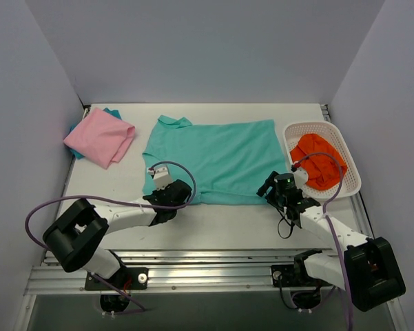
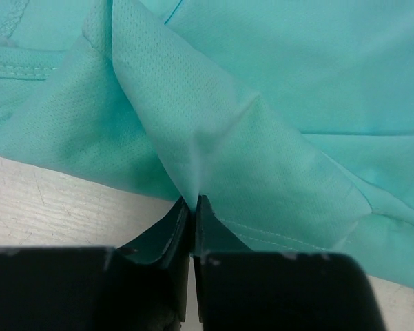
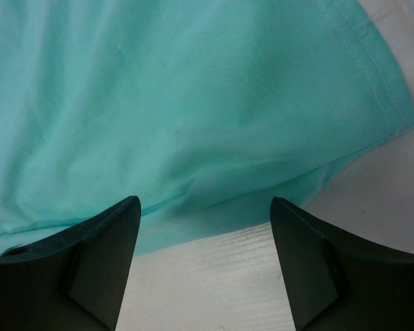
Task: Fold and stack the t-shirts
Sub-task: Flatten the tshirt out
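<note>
Left gripper (image 2: 192, 201): dark fingers pressed together on a pinch of the mint-teal t-shirt (image 1: 217, 158), and the cloth rises from the pinch in a raised ridge above the table.
Left grip location: near-left corner of the shirt, just inside its near hem, as the top view shows.
Right gripper (image 3: 204, 207): fingers spread wide with nothing between them; the shirt's near-right edge lies just under the tips.
Mint-teal t-shirt: spread mostly flat across the middle of the table (image 1: 227, 224), collar end towards the left, stitched hem at the right, lower left corner rumpled.
Pink t-shirt (image 1: 100, 138): folded into a loose bundle at the far-left of the table, well apart from both grippers.
Turquoise cloth (image 1: 111, 110): peeks out from under the pink bundle at its far and left edges.
White lattice basket (image 1: 348, 148): at the right edge of the table, just beside the mint-teal shirt's right hem.
Orange garment (image 1: 320, 165): crumpled inside the basket; its kind is unclear.
</note>
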`<action>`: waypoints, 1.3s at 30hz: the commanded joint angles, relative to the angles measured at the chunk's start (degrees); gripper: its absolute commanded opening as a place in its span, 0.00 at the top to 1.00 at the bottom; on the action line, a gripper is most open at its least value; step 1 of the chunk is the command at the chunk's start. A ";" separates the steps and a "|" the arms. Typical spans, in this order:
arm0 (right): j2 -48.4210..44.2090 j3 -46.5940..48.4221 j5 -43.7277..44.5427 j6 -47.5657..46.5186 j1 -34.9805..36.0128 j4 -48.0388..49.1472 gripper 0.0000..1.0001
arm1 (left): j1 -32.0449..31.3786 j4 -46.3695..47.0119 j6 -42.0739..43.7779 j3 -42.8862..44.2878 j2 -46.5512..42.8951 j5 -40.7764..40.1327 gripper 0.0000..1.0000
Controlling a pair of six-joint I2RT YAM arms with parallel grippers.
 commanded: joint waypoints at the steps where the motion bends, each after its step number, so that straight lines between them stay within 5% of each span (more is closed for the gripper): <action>1: -0.16 0.20 1.92 -0.53 0.31 0.29 0.29 | 0.25 -0.06 0.21 0.45 -4.57 -0.62 0.90; 11: -3.49 -0.50 0.87 -0.36 0.40 -1.37 0.29 | -1.33 -11.65 2.32 4.32 -12.14 2.80 0.89; 30: -21.51 -1.64 -2.65 1.93 0.84 -15.70 0.28 | -13.10 -28.36 -10.15 0.19 -26.38 10.89 0.85; 34: -22.66 -2.00 -3.61 2.37 1.10 -16.32 0.28 | -17.50 -31.96 -14.63 -0.33 -28.23 9.75 0.75; 35: -22.57 -1.82 -3.79 2.37 1.10 -16.75 0.27 | -19.51 -32.05 -15.43 -0.86 -28.75 9.57 0.57; 39: -19.94 -1.65 -4.06 2.72 1.45 -17.20 0.23 | -23.38 -31.00 -20.08 -4.03 -30.16 8.61 0.38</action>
